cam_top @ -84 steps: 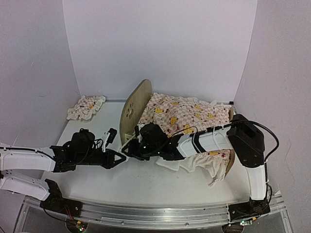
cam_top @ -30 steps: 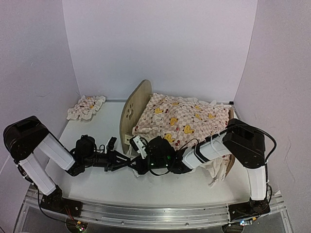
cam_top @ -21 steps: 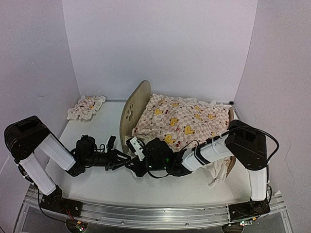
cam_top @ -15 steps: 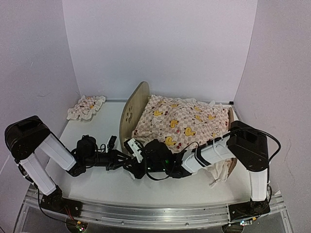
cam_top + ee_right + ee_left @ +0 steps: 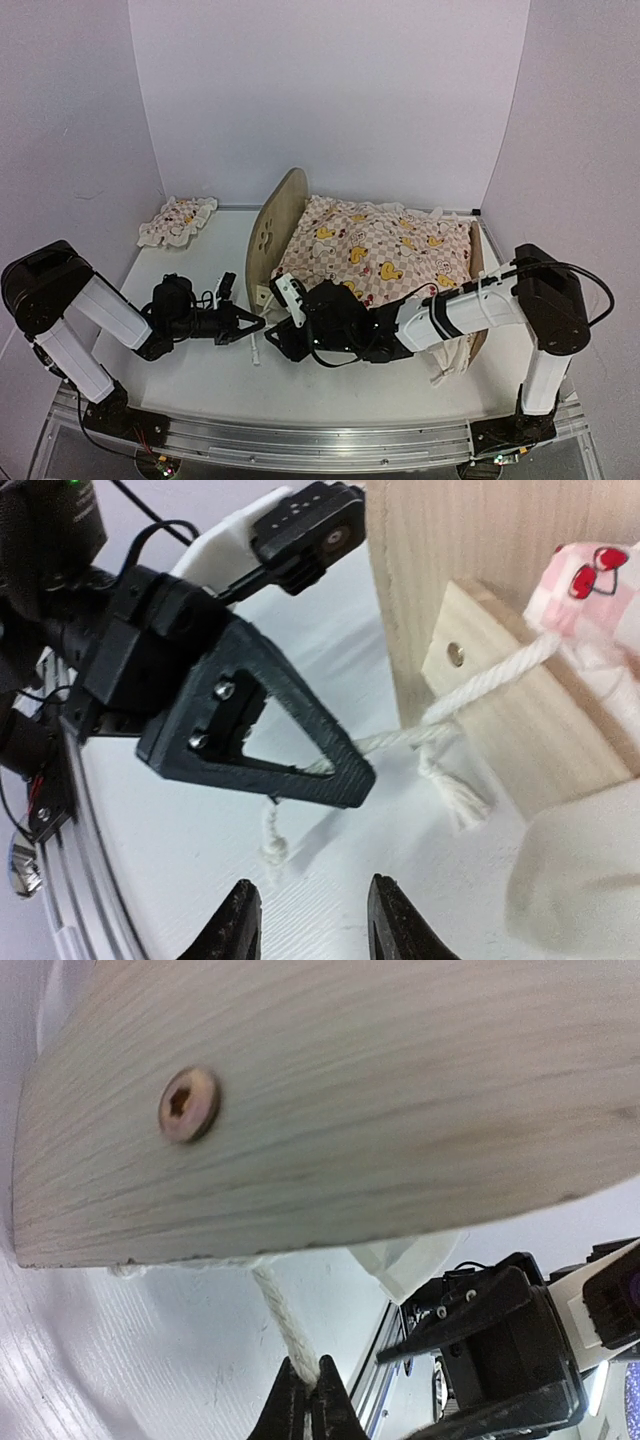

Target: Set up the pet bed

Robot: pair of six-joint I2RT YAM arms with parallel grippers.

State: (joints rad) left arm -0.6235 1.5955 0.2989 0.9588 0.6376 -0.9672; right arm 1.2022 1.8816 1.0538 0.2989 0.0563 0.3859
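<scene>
The pet bed [image 5: 272, 225] stands on the table with its plywood headboard [image 5: 380, 1100] upright and a pink checkered duck-print cover [image 5: 385, 245] spread over it. A white cord [image 5: 480, 685] runs from a wooden block [image 5: 510, 720] at the headboard's foot. My left gripper [image 5: 308, 1382] is shut on that cord [image 5: 283, 1320], just below the headboard's lower edge. In the right wrist view its black fingers [image 5: 300, 760] pinch the cord, whose frayed end [image 5: 272, 850] hangs onto the table. My right gripper [image 5: 315, 925] stands open just beside it, nothing between its fingers.
A small ruffled pillow [image 5: 178, 220] lies at the back left. White fabric [image 5: 445, 355] hangs off the bed's near right corner. The right arm [image 5: 450, 315] stretches low along the bed's near side. White walls close in on three sides.
My left gripper has shut on the cord. My right gripper has stayed part open, shifting slightly sideways. The cover has been tugged a little.
</scene>
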